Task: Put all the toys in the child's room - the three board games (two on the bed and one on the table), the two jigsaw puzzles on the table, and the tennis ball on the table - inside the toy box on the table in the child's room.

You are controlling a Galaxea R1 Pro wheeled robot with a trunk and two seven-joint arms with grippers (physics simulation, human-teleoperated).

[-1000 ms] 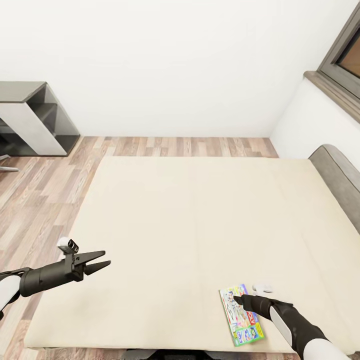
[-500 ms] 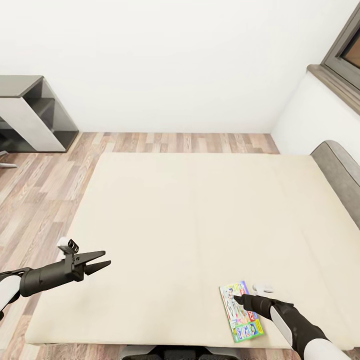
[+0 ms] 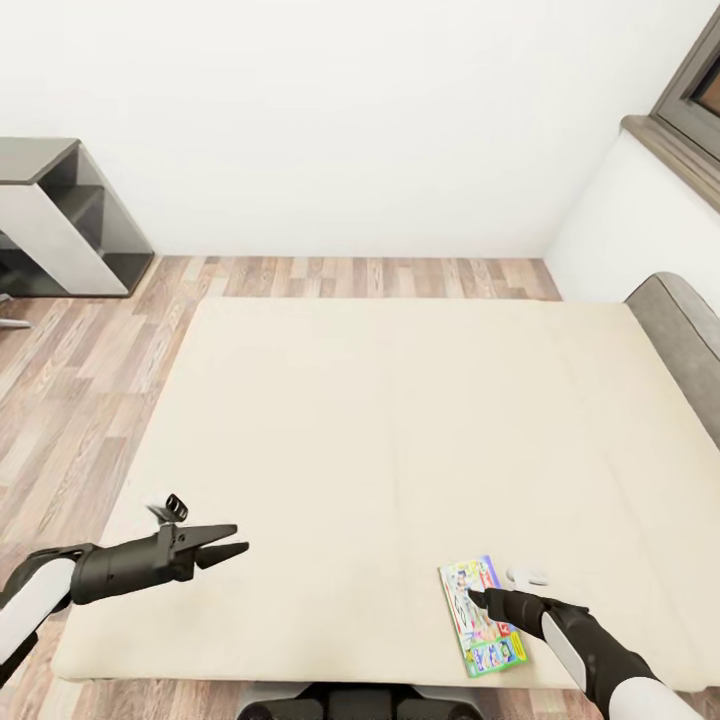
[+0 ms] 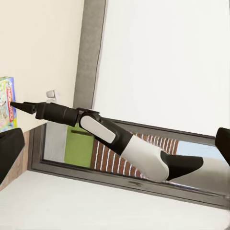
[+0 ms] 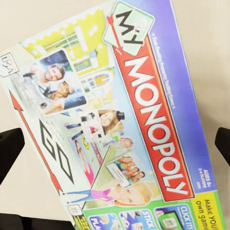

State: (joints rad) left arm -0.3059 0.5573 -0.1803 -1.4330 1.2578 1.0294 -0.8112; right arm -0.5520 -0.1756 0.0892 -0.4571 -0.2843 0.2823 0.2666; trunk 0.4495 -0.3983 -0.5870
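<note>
One board game (image 3: 484, 620), a Monopoly box (image 5: 120, 120), lies flat near the front right corner of the bed (image 3: 380, 430). My right gripper (image 3: 478, 598) hovers just over the box, open, its fingertips (image 5: 10, 146) wide apart on either side of the lid. My left gripper (image 3: 235, 552) is open and empty above the bed's front left part, far from the box. The left wrist view looks across at my right gripper (image 4: 21, 106) and the box's edge (image 4: 5, 103). The end of the table (image 3: 60, 215) stands at the far left. The toy box, jigsaw puzzles and tennis ball are out of view.
The grey headboard (image 3: 685, 335) runs along the bed's right side, under a window sill (image 3: 670, 150). Wood floor (image 3: 70, 380) lies left of and behind the bed. My own base (image 3: 330, 700) shows at the bed's front edge.
The head camera has shifted, so the bed sits slightly higher in the picture. My left gripper has moved right and a little lower and rolled. The right gripper stays over the box.
</note>
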